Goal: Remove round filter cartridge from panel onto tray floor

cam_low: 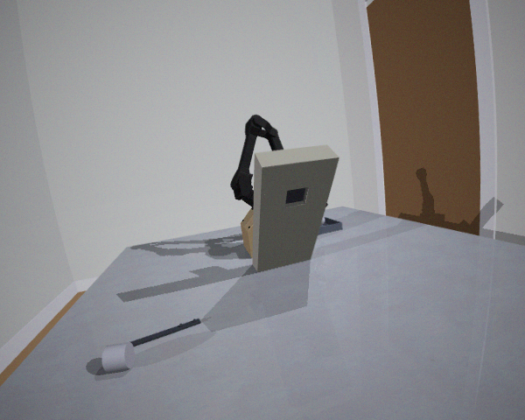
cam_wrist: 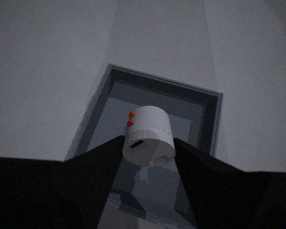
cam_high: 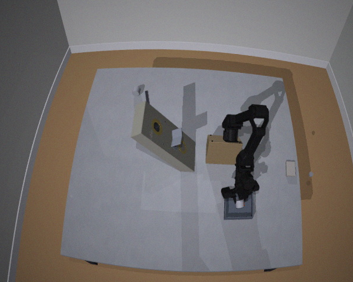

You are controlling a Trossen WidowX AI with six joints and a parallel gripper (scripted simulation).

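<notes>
The white round cartridge (cam_high: 239,204) (cam_wrist: 153,123) has two narrow slots on the end facing the wrist camera and two small orange-red dots on its side. It is inside the walls of the blue-grey tray (cam_high: 237,217) (cam_low: 333,227) (cam_wrist: 167,78), low down; whether it touches the floor cannot be told. My gripper (cam_high: 240,200) (cam_wrist: 148,140) points down over the tray, with one finger against each side of the cartridge, shut on it. The service panel (cam_high: 158,150) (cam_low: 285,234) stands away to the left in the top view, with two yellow-ringed round openings on its face.
A pale flap (cam_high: 176,136) stands out from the panel's face. The tan base block (cam_high: 220,153) is beside the tray and the panel. A white cylinder (cam_high: 136,91) (cam_low: 117,357) and a dark rod (cam_high: 147,96) (cam_low: 165,332) lie behind the panel. A small white box (cam_high: 290,168) is at the right edge.
</notes>
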